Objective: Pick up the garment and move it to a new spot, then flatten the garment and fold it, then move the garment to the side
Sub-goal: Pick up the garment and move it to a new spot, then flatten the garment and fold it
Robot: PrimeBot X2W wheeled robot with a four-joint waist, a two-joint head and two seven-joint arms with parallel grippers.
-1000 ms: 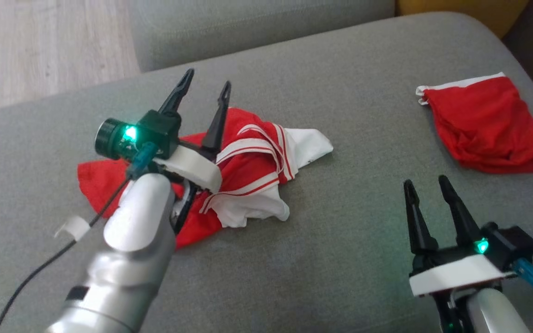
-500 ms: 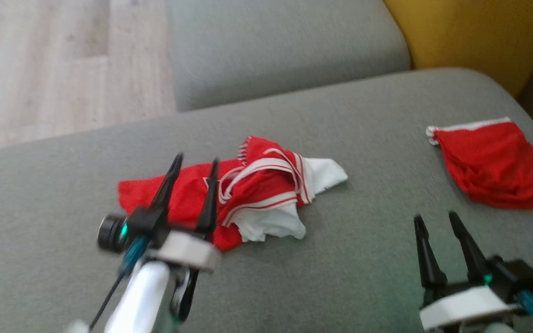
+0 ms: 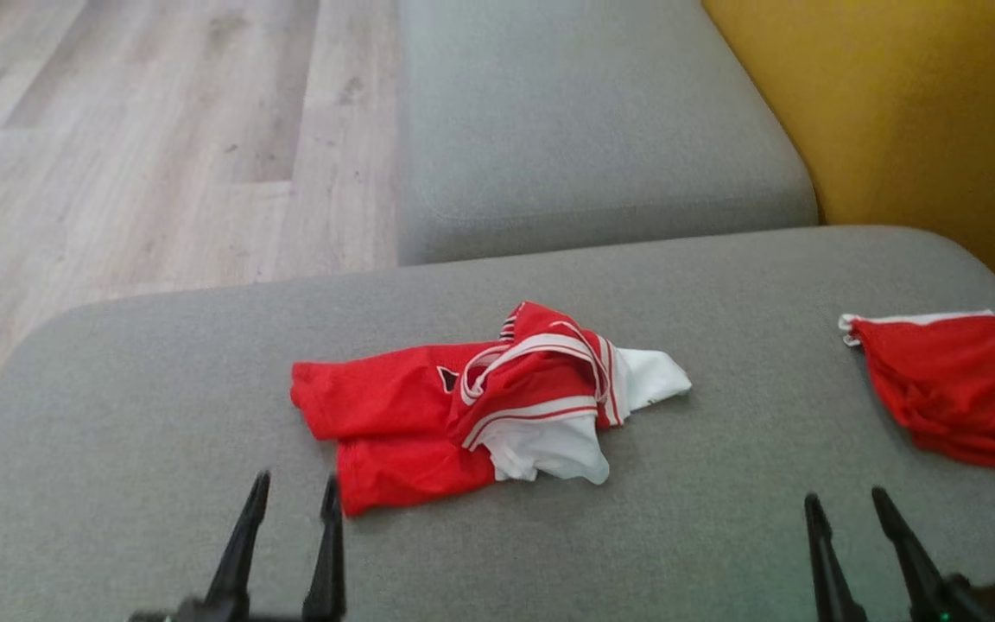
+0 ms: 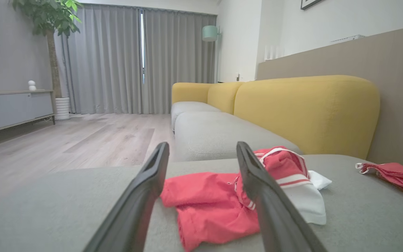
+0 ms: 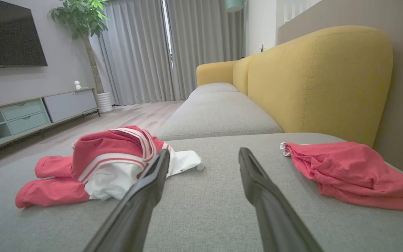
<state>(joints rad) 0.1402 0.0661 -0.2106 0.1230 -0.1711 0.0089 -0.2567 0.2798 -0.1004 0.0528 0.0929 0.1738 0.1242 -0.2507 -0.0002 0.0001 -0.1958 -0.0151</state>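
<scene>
A crumpled red and white garment [image 3: 480,402] with striped trim lies in a heap on the grey sofa seat [image 3: 161,415]; it also shows in the left wrist view as the garment [image 4: 215,196] and in the right wrist view as the garment [image 5: 107,161]. My left gripper [image 3: 294,491] stands open at the lower left, just short of the heap's near edge, holding nothing. At the lower right my right gripper [image 3: 843,505] is open too, over bare cushion.
A second red garment [image 3: 955,393] with a white hem lies at the seat's right edge. A yellow backrest [image 3: 895,112] rises at the right, another grey seat cushion [image 3: 584,130] lies beyond, and wooden floor [image 3: 117,147] is at the left.
The head camera has tilted up, showing more sofa and floor. My left gripper has drawn back off the garment heap toward the near edge; the heap lies free.
</scene>
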